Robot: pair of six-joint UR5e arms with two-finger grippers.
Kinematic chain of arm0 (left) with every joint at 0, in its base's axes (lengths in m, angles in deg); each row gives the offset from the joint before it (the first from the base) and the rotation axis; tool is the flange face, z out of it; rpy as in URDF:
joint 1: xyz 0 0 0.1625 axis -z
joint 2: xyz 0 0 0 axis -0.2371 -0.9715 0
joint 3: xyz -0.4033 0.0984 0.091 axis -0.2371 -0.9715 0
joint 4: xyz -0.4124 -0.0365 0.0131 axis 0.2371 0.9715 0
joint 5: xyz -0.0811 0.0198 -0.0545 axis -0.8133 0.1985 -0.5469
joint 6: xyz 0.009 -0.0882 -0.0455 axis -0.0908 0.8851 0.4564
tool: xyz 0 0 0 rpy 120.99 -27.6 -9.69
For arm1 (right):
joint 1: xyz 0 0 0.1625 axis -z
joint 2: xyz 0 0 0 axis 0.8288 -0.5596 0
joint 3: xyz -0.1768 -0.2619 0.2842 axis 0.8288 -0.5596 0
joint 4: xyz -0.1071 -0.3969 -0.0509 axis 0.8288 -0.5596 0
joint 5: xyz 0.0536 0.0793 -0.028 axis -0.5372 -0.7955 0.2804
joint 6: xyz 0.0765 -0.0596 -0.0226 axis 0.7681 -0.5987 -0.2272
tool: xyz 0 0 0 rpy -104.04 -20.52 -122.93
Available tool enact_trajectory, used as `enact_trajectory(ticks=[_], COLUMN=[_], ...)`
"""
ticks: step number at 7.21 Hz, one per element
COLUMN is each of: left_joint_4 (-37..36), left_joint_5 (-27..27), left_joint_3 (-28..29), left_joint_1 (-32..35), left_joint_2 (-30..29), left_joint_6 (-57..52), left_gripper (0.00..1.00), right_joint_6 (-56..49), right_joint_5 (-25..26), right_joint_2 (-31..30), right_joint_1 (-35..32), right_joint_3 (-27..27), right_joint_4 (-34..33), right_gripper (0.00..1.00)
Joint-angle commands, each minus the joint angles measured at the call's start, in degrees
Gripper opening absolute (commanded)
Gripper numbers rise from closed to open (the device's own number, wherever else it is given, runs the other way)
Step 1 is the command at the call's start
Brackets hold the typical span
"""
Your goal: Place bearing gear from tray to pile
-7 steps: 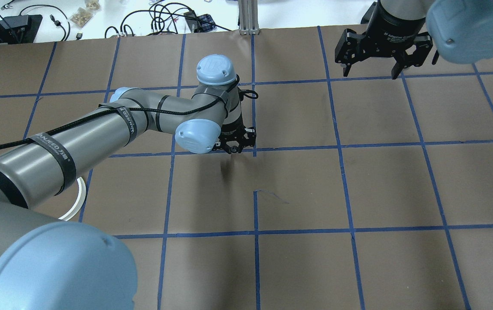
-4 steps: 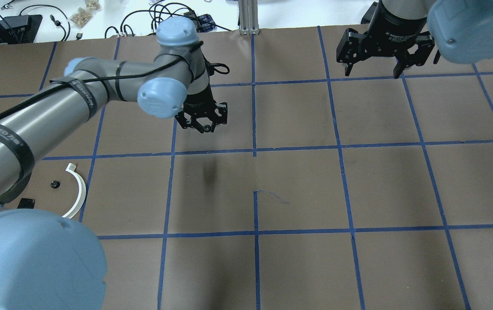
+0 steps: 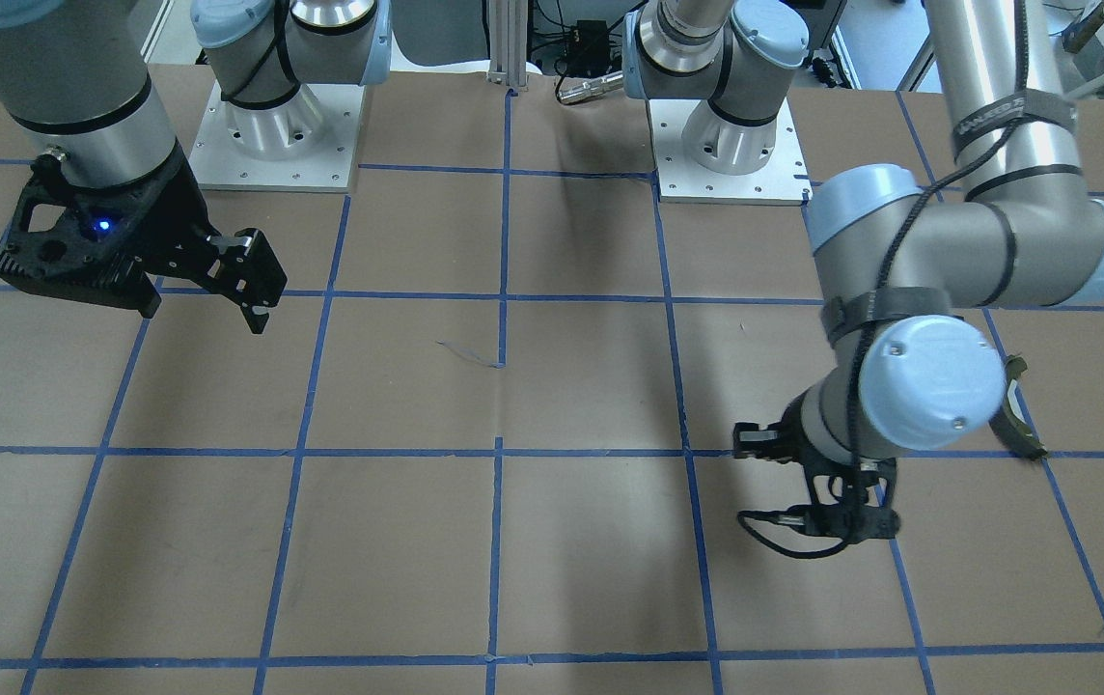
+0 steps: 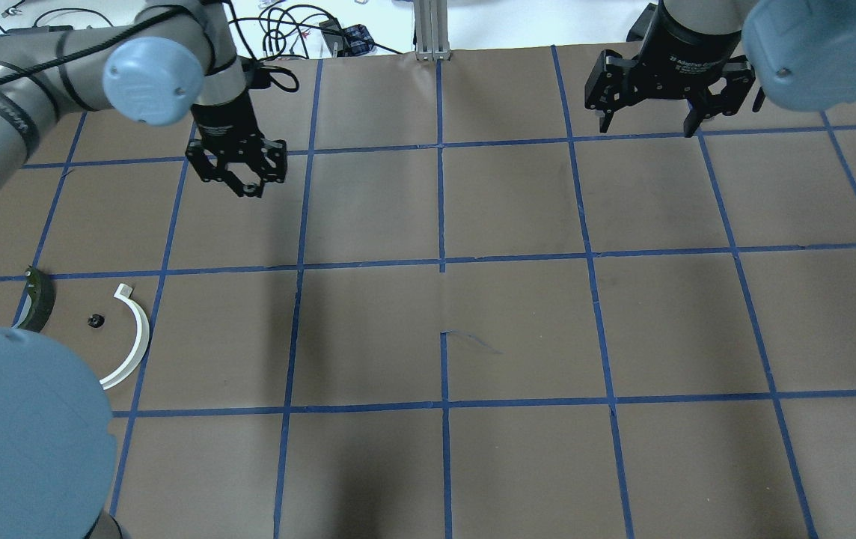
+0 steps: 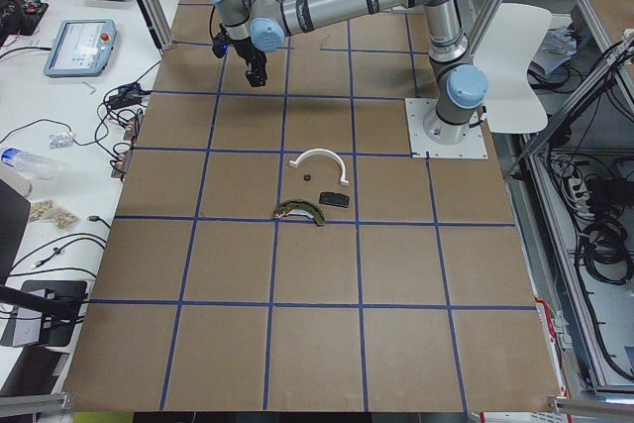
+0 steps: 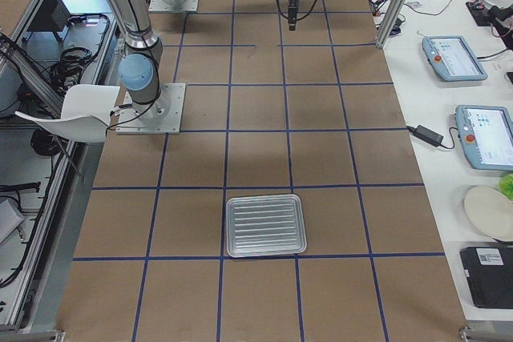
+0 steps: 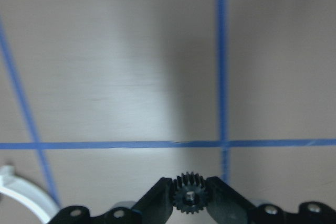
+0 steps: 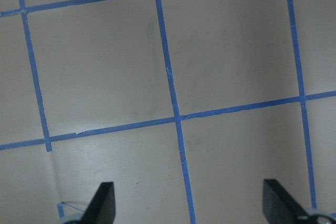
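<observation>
Holding the bearing gear (image 7: 190, 196) clamped, the left gripper (image 4: 248, 186) should descend gently beside the white arc (image 4: 144, 333) (right gripper (image 4: 646, 126), fingers apart, idles).

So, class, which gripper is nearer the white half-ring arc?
Left. The left gripper hovers over the arc's half of the table; the right gripper hangs at the opposite side.

Bare table (image 4: 233, 322) beside pile (image 4: 96, 321), white arc (image 4: 144, 333) bordering it, olive shoe (image 4: 40, 298) opposite
</observation>
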Motion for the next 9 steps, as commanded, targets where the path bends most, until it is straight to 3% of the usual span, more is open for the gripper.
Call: enact_trajectory(ticks=[1,5,9], left_joint_4=[-0.36,-4.47,-23.17], left_joint_5=[1.04,0.86,0.86], left_joint_3=[-1.01,-6.54,-20.76], left_joint_1=[-11.11,-23.71,-25.49], left_joint_2=[0.62,0.70,0.79], left_joint_6=[-16.81,-29.02,-32.81], left_gripper=[0.00,0.00,0.00], right_joint_6=[1.37,2.52,2.35], right_joint_5=[-0.90,-1.17,-0.38], right_joint_2=[0.06,0.24,0.15], right_joint_1=[0.00,0.00,0.00], right_joint_3=[-0.61,-0.26,-0.09], right_joint_4=[-0.78,-5.54,-4.93], right_gripper=[1.00,1.00,1.00])
